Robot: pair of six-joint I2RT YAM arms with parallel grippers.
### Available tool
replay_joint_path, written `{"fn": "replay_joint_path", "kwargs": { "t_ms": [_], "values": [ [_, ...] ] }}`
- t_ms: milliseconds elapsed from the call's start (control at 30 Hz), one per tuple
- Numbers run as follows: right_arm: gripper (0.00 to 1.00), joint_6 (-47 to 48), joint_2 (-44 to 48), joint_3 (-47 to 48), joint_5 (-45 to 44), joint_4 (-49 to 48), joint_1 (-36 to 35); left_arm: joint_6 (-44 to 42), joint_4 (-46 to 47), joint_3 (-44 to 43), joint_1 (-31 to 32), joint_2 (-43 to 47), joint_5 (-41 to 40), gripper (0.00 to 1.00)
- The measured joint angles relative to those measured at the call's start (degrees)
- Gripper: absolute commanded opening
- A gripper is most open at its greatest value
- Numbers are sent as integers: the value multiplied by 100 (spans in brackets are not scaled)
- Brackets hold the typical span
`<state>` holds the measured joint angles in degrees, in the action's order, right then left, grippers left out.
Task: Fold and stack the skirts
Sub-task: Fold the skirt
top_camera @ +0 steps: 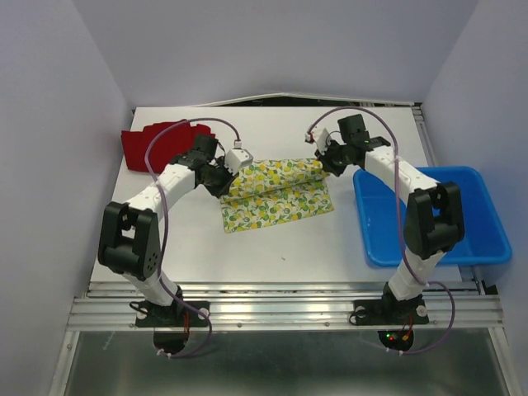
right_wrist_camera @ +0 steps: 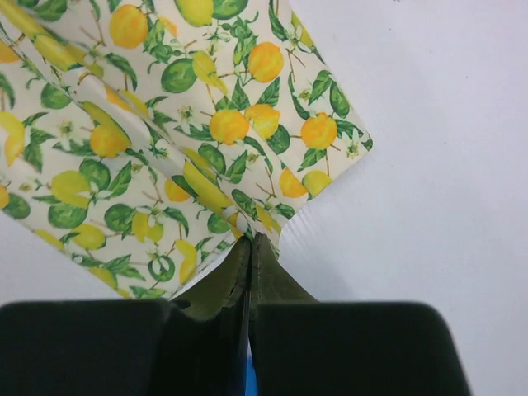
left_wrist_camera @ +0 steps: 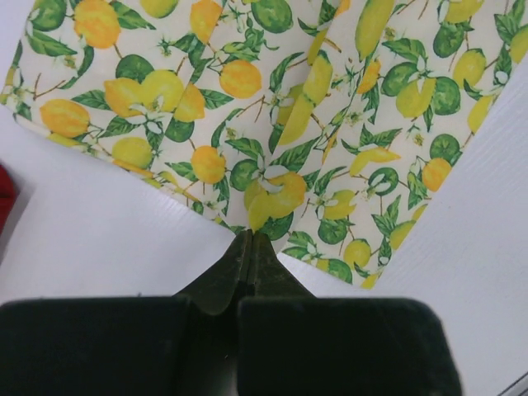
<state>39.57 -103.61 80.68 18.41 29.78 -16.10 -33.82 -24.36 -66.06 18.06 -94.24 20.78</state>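
Here, the lemon skirt [top_camera: 276, 196] lay mid-worktop, and we judged an uneven lift could slip it from the thin pinches and skew the fold. The left gripper [left_wrist_camera: 250, 239] and right gripper [right_wrist_camera: 252, 241] seemed fully closed on its far corners. The red skirt [top_camera: 161, 142] sat by the far-left corner.

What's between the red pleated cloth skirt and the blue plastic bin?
The white lemon-print cloth skirt, pinched by the left end effector and right end effector; top external view shows it.
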Motion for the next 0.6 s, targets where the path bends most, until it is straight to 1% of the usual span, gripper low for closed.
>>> {"fn": "replay_joint_path", "kwargs": {
  "t_ms": [167, 233, 300, 333, 367, 400, 433, 533, 567, 600],
  "values": [
    [1, 356, 710, -376, 68, 278, -13, -393, -621, -28, 0, 717, 184, 0],
    [1, 507, 1088, -866, 81, 251, -15, -544, -730, 70, 35, 957, 238, 0],
    [1, 597, 1290, -1368, 101, 267, -50, -658, -723, 382, 109, 1163, 304, 0],
    [3, 632, 1305, -1615, 107, 275, -101, -691, -737, 549, 149, 1189, 321, 0],
    [9, 654, 1281, -1814, 103, 232, -133, -695, -737, 704, 195, 1176, 317, 3],
    [23, 664, 1237, -1980, 90, 188, -190, -691, -704, 876, 243, 1117, 317, 11],
    [43, 662, 1165, -2114, 83, 177, -240, -682, -693, 1010, 289, 1040, 317, 25],
    [57, 614, 765, -2177, -20, 164, -313, -566, -640, 1270, 409, 656, 245, 31],
    [59, 590, 654, -2144, -24, 181, -299, -518, -629, 1309, 411, 527, 232, 32],
    [66, 549, 542, -2044, -35, 295, -295, -505, -636, 1311, 409, 470, 229, 37]
  ]
}}
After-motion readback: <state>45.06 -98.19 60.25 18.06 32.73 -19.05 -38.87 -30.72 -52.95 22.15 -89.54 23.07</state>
